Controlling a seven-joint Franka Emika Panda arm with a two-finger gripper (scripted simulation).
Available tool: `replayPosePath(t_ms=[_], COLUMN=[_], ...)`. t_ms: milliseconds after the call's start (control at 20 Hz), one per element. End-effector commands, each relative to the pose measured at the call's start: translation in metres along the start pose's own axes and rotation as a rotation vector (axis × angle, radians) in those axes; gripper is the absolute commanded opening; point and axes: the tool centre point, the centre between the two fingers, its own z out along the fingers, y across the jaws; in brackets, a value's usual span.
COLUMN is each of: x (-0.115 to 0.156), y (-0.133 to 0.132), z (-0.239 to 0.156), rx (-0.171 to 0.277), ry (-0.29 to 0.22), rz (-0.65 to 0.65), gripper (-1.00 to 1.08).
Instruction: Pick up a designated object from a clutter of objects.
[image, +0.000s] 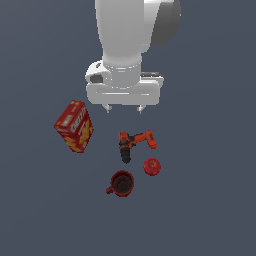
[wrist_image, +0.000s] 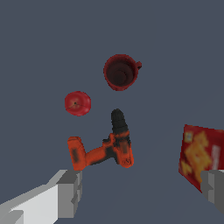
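— Any writing you can read?
— None; the box (image: 74, 126) print is too blurred. My gripper (image: 123, 108) hangs spread apart, empty, above the drill (image: 134, 143).
— The mug (image: 121, 183)?
— Upright, beside the red round object (image: 152, 166), just past the drill's nose.

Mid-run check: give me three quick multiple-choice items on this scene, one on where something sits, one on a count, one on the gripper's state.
1. In the exterior view, the small red round object lies to which side of the dark red mug?
A. exterior view's left
B. exterior view's right
C. inside it

2. How many objects lie on the surface?
A. two
B. four
C. six

3. The gripper is:
A. open, holding nothing
B. shut on the mug
C. shut on the drill

Answers: 1 B, it sits right of and apart from the mug. 2 B: mug, round object, power drill, red-and-yellow box. 3 A, fingers spread above the clutter.
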Motion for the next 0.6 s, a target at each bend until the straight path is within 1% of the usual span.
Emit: replayPosePath(t_ms=[0, 300, 550], x=[0.0, 0.0028, 0.0031], y=[0.0, 0.0076, 0.0078], z=[0.0, -0.0072, -0.0073], rx=[0.0, 0.013, 0.013], ry=[0.0, 0.016, 0.017], rz=[0.0, 0.025, 0.025], gripper=[0.28, 0.28, 0.28])
